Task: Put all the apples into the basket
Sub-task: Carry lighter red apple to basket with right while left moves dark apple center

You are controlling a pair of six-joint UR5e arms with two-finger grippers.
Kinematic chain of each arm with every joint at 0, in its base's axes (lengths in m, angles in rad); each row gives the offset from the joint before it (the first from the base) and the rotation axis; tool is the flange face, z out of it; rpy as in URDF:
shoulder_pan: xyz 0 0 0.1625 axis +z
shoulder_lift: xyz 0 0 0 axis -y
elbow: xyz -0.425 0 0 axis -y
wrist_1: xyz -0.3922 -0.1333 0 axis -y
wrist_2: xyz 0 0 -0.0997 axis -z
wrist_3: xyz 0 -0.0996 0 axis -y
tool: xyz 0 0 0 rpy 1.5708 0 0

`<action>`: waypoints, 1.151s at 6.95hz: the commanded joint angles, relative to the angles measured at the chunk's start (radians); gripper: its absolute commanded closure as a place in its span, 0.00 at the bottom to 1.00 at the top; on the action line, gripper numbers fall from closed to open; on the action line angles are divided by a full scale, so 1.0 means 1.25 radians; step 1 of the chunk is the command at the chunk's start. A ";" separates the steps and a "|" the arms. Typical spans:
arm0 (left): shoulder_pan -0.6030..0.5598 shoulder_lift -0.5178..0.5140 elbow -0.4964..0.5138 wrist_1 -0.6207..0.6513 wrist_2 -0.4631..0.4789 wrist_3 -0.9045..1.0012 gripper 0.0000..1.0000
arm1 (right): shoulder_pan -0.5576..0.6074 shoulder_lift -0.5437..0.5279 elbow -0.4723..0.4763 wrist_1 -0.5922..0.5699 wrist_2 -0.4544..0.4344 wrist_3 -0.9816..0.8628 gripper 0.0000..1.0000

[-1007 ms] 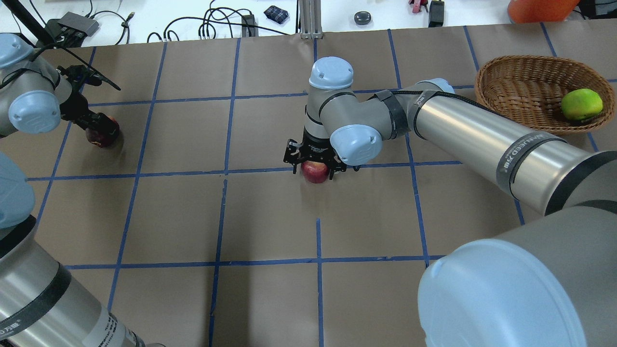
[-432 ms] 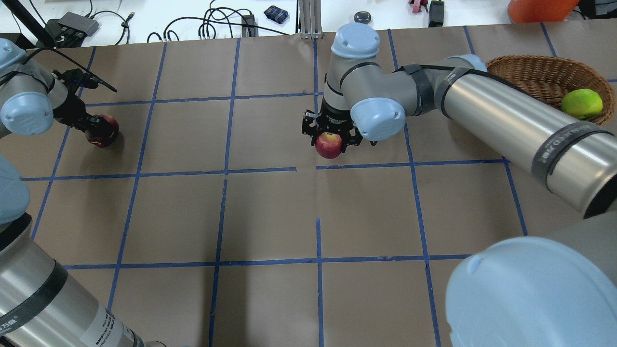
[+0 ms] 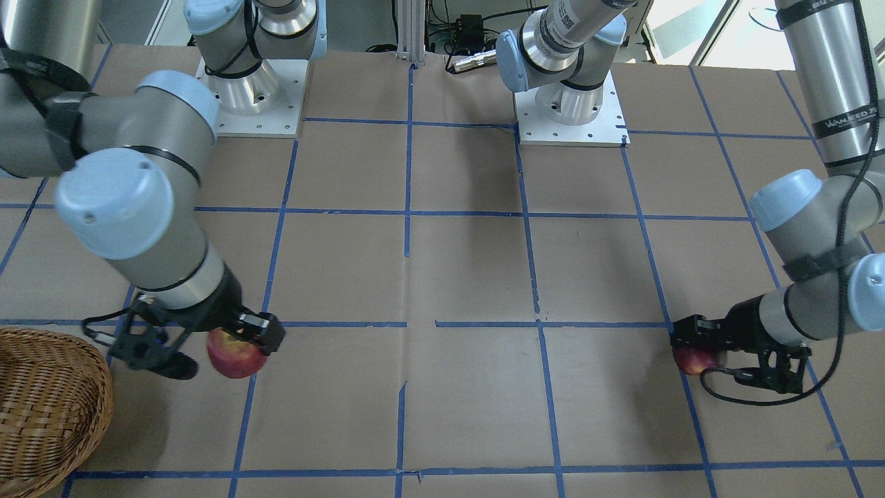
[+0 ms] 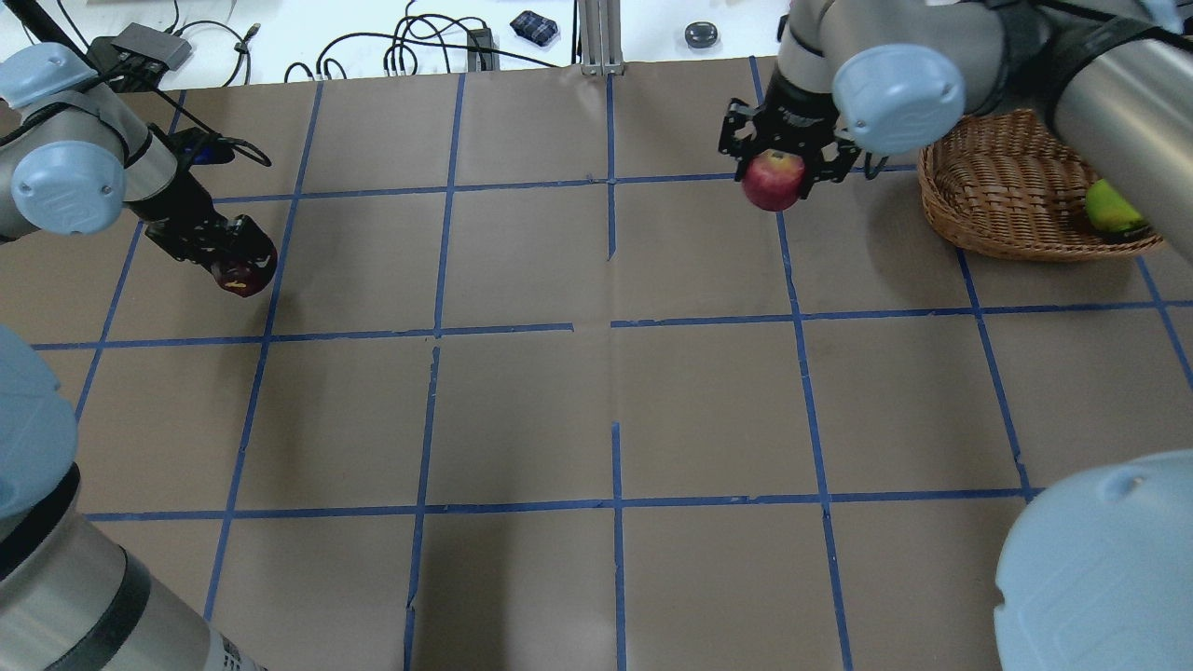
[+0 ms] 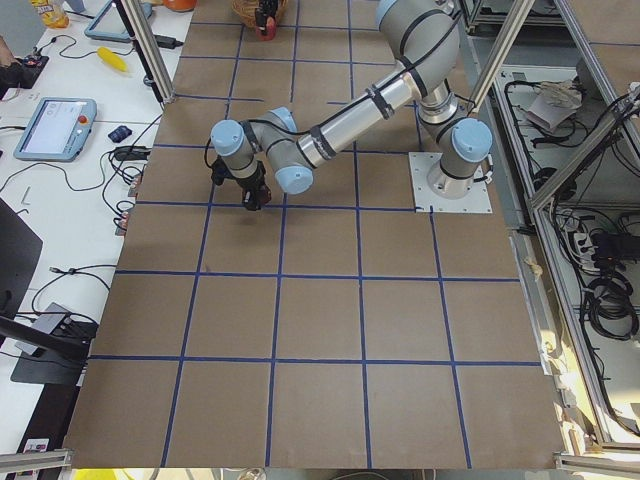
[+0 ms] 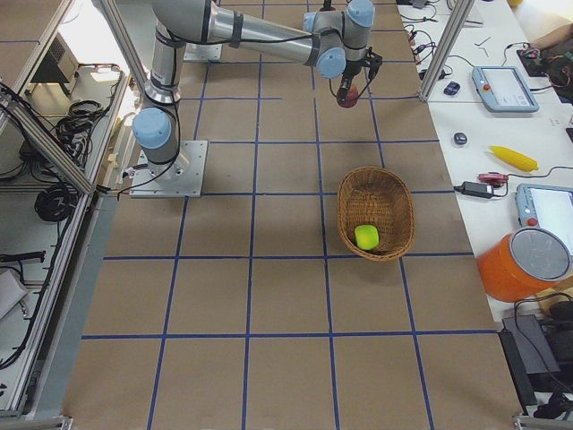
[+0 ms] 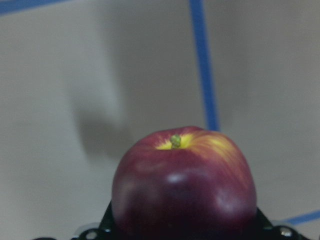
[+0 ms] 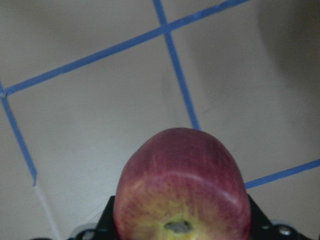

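My right gripper [image 4: 775,166] is shut on the red apple [image 4: 772,184] and holds it in the air, just left of the wicker basket [image 4: 1011,191]. The same apple fills the right wrist view [image 8: 181,187], yellowish end up front. The lime green apple [image 4: 1109,207] lies in the basket, partly hidden by my right arm. My left gripper [image 4: 228,261] is shut on the dark maroon apple [image 4: 245,277] at the far left, low over the table. The left wrist view shows that apple [image 7: 184,185] between the jaws.
The table is brown paper with a blue tape grid [image 4: 615,326]. Cables and small devices lie beyond the far edge [image 4: 419,47]. The basket [image 3: 41,408] sits at the table's far right corner. My right forearm [image 4: 1109,65] passes above it.
My right gripper lifted the red apple off the middle of the table and carried it far and right, to the basket's left rim. My left gripper moved slightly right with the maroon apple.
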 commanded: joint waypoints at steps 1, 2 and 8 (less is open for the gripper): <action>-0.118 0.082 -0.105 -0.027 -0.084 -0.304 0.63 | -0.181 -0.004 -0.012 0.013 -0.044 -0.258 1.00; -0.215 0.100 -0.117 -0.016 -0.101 -0.485 0.65 | -0.259 0.023 -0.004 -0.003 -0.045 -0.383 1.00; -0.565 -0.010 -0.125 0.291 -0.109 -1.051 0.22 | -0.390 0.172 -0.001 -0.112 -0.054 -0.524 0.61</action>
